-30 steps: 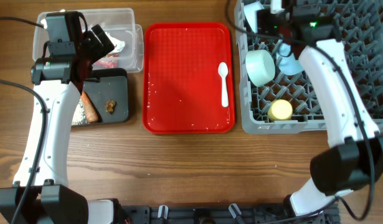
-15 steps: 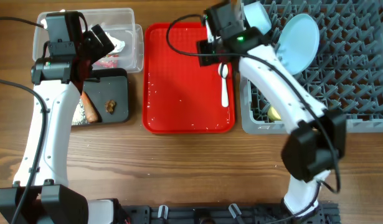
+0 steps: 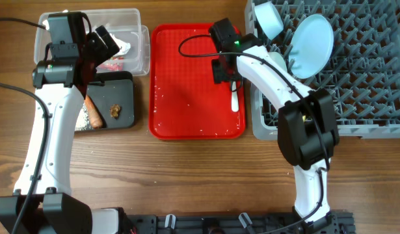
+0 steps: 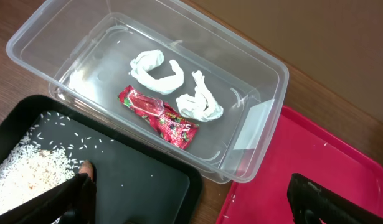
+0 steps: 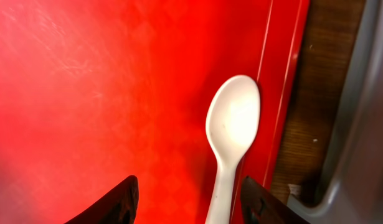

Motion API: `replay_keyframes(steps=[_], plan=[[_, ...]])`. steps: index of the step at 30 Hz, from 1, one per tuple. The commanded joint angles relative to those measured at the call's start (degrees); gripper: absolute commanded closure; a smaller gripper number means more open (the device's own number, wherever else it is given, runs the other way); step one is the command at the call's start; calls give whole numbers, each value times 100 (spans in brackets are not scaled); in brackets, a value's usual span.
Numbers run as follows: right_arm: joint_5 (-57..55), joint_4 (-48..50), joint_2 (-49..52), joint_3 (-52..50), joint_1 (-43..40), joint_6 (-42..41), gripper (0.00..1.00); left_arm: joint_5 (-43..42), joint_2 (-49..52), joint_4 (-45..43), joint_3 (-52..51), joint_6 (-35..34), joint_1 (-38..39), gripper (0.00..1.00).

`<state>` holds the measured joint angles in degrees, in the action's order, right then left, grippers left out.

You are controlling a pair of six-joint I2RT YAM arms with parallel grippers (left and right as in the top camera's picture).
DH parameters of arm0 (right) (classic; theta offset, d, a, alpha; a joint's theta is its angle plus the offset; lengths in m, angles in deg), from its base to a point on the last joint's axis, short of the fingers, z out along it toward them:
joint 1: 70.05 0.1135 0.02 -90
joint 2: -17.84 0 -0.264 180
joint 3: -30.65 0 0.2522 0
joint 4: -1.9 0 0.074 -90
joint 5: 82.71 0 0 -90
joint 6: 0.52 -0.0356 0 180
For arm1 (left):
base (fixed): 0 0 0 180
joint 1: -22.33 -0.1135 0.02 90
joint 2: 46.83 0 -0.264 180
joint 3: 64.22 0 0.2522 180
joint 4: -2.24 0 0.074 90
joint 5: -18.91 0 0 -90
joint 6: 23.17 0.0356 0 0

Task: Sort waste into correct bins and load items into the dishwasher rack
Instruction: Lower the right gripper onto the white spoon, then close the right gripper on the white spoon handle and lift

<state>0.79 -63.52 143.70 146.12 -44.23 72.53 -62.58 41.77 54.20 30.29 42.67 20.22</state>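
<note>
A white plastic spoon (image 3: 234,97) lies on the red tray (image 3: 186,84) near its right edge; in the right wrist view the spoon (image 5: 231,134) lies between the open fingers of my right gripper (image 5: 190,199). My right gripper (image 3: 224,65) hovers low over the tray, empty. My left gripper (image 4: 191,202) is open and empty above the corner between the black tray (image 4: 135,180) and the clear bin (image 4: 260,118). The clear bin holds two white crumpled tissues (image 4: 157,68) and a red wrapper (image 4: 160,115). The black tray holds rice (image 4: 29,171) and food scraps (image 3: 114,110).
The grey dishwasher rack (image 3: 362,71) stands at the right with a light blue plate (image 3: 313,42) and a cup (image 3: 270,18) in it. An orange carrot piece (image 3: 94,112) lies on the black tray (image 3: 118,97). Bare wood lies in front of the trays.
My right arm has swung from the dishwasher rack left to the red tray and dropped over the spoon. The plate and cup now stand in the rack. The left arm has not moved.
</note>
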Motion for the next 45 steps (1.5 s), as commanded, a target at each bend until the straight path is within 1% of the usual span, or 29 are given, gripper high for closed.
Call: replay_keyframes(steps=[1, 4, 15, 20, 22, 43, 45], plan=[[-131, 0, 212, -9, -37, -125, 48, -7, 0, -17, 26, -31, -26, 0], [-127, 0, 284, -9, -63, -136, 51, -7, 0, -17, 26, -31, -26, 0], [-116, -262, 428, -17, -297, -264, 52, -7, 0, -17, 26, -31, -26, 0], [39, -256, 435, -17, -297, -256, 59, -7, 0, -17, 26, -31, -26, 0], [55, -267, 457, -17, -297, -258, 60, -7, 0, -17, 26, -31, -26, 0], [203, -306, 509, -17, -286, -105, 61, -7, 0, -17, 26, -31, -26, 0], [203, -319, 509, -17, -275, 98, 59, -7, 0, -17, 26, -31, -26, 0]])
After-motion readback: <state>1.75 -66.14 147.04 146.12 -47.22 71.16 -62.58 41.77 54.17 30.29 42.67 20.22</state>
